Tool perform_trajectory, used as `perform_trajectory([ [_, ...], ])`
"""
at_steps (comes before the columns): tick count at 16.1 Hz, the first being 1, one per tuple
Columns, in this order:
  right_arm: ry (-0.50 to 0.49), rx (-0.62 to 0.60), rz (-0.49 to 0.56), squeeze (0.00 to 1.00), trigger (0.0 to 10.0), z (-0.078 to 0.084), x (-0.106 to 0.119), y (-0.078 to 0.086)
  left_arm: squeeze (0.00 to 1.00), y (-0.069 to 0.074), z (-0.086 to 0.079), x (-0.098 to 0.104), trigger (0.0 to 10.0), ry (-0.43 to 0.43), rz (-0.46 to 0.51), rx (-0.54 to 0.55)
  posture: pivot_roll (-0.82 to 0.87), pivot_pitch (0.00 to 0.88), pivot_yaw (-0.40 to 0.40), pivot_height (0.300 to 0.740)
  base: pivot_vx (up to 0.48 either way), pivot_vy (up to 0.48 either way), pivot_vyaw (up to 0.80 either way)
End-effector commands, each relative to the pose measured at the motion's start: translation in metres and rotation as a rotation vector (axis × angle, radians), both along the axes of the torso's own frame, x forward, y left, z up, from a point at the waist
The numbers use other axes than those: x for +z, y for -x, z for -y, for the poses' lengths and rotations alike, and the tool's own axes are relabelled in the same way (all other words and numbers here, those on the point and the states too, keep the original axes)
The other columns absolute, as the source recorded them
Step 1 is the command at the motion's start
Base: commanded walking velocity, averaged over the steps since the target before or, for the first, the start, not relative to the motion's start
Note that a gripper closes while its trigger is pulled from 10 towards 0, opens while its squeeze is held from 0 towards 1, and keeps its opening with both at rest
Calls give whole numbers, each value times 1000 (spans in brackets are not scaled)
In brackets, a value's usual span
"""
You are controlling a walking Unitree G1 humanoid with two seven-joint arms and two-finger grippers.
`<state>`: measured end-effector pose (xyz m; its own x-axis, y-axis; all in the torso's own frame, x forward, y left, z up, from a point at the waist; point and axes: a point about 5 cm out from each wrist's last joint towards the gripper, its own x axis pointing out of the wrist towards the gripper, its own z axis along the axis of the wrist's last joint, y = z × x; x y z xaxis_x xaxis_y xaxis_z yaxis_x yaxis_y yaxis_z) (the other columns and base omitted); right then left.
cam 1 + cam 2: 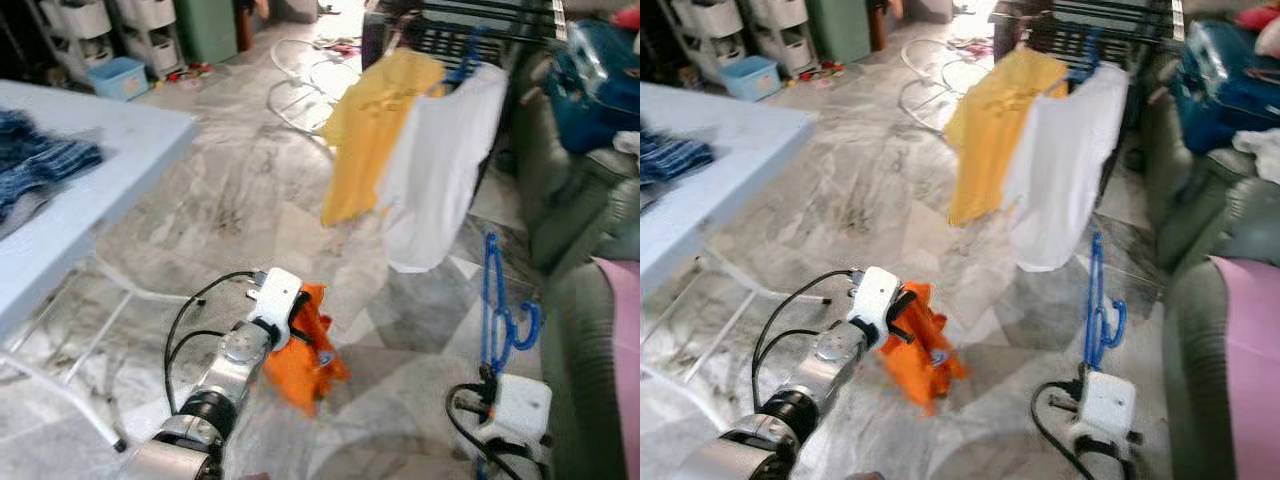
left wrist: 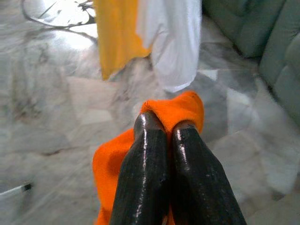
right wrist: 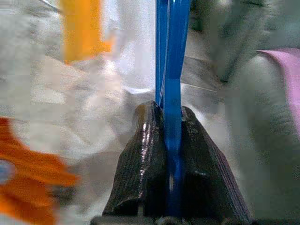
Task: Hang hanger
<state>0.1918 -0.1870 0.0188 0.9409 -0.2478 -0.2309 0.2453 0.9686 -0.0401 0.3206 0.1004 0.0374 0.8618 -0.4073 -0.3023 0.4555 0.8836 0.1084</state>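
Near the drying rack (image 1: 480,25), the right pincer (image 3: 171,117) grips a blue hanger (image 1: 497,310) and the left pincer (image 2: 164,129) pinches an orange cloth (image 1: 305,350).

A silver, jointed metal forearm with a dark band near the elbow is seen on the left arm (image 1: 215,385), ending in a white boxy wrist housing (image 1: 275,297). Black cables (image 1: 190,310) are looped from that housing back along the arm. The right wrist is capped by a similar white block (image 1: 520,408), with black cable coiled beside it. Glossy black, ribbed, tapering fingers (image 2: 145,173) are shown on each gripper.
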Motion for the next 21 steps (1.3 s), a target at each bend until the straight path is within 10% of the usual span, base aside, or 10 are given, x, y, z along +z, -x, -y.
perform_trajectory([
  [1,10,-13,-20,0,10000,5,-3,5,0,-3,5,6,10000,3,25,-25,11,44,-12,740,0,480,0],
  [15,34,13,-31,0,10000,10,-2,7,0,-1,21,15,10000,43,86,-157,8,53,-16,740,0,63,0],
  [21,7,276,-130,0,10000,43,11,25,0,-32,40,95,10000,-211,526,-493,-7,69,-10,740,0,0,0],
])
